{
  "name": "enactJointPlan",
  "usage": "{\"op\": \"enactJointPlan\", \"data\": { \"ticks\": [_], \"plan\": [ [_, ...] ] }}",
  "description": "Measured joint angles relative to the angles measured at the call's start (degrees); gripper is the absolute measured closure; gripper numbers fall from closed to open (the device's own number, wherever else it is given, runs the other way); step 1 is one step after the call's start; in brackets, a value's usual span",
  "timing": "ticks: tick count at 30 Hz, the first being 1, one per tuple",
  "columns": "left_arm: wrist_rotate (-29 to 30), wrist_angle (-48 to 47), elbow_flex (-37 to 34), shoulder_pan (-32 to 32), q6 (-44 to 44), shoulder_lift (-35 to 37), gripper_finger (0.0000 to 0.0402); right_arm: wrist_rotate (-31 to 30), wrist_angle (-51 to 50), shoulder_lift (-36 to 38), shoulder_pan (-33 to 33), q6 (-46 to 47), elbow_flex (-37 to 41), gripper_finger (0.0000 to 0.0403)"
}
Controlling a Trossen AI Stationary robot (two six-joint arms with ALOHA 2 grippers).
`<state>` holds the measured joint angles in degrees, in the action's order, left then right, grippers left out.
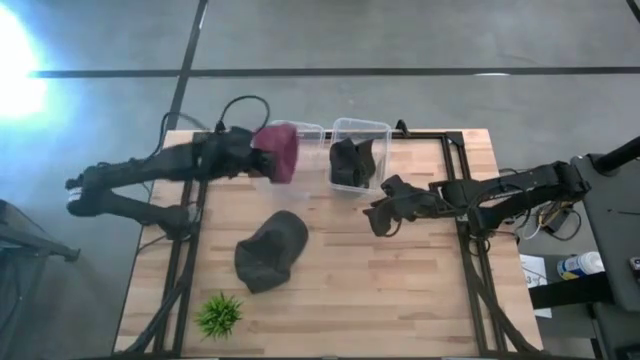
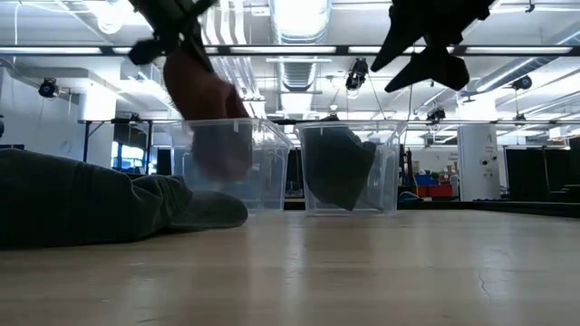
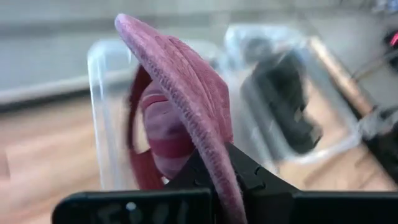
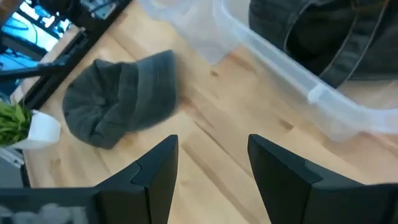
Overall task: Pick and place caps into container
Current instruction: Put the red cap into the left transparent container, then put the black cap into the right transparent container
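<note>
My left gripper [image 1: 258, 150] is shut on the maroon cap [image 1: 280, 152], held above the left clear container [image 1: 300, 140] at the table's far side. One charcoal cap [image 1: 352, 163] lies inside the right clear container [image 1: 360, 130]. The other charcoal cap [image 1: 270, 250] lies on the table at centre-left, also in the right wrist view [image 4: 121, 99]. My right gripper [image 1: 378, 215] is open and empty, above the table just near of the right container. My left gripper pinches the maroon cap's brim [image 3: 217, 168] between its two fingers, edge-on. The fingers slant down from the table's left. The cap is lifted clear, its crown [image 3: 161, 130] hanging beyond and below the fingers over the left container.
A small green plant in a white pot [image 1: 219, 314] stands near the front left corner. Bare wooden table [image 1: 400, 290] lies between the lying cap and the right edge.
</note>
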<state>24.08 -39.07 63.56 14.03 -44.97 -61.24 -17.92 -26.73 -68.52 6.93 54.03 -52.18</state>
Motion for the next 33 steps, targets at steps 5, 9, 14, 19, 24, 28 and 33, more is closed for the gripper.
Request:
{"op": "enactJointPlan", "data": {
  "ticks": [5,9,14,19,24,28,33],
  "plan": [
    [-13.59,0.13,3.00,8.96,2.93,-5.04,0.0392,0.01,0.38,-0.31,-0.44,1.29,0.30,0.0211],
    [-16.84,0.36,5.60,13.22,7.95,-9.84,0.0391,-0.07,0.41,-0.76,-1.02,2.84,1.03,0.0211],
    [-20.07,-2.55,6.95,14.32,12.20,-15.01,0.0358,0.31,1.01,-1.04,-1.00,4.91,2.07,0.0211],
    [-25.59,-3.15,7.02,12.90,14.10,-15.92,0.0296,3.26,4.79,-1.04,-1.07,6.03,3.64,0.0211],
    [-25.94,-3.45,7.13,9.06,15.42,-9.96,0.0253,6.23,10.81,-1.04,-1.14,6.71,6.09,0.0211],
    [-21.96,-3.39,7.11,1.91,15.98,-4.18,0.0250,6.67,14.86,-1.97,-1.23,8.12,7.96,0.0211],
    [-23.64,-7.63,4.85,-8.84,12.32,-2.30,0.0268,9.69,18.99,-7.24,-1.66,7.22,8.11,0.0211]
  ]
}}
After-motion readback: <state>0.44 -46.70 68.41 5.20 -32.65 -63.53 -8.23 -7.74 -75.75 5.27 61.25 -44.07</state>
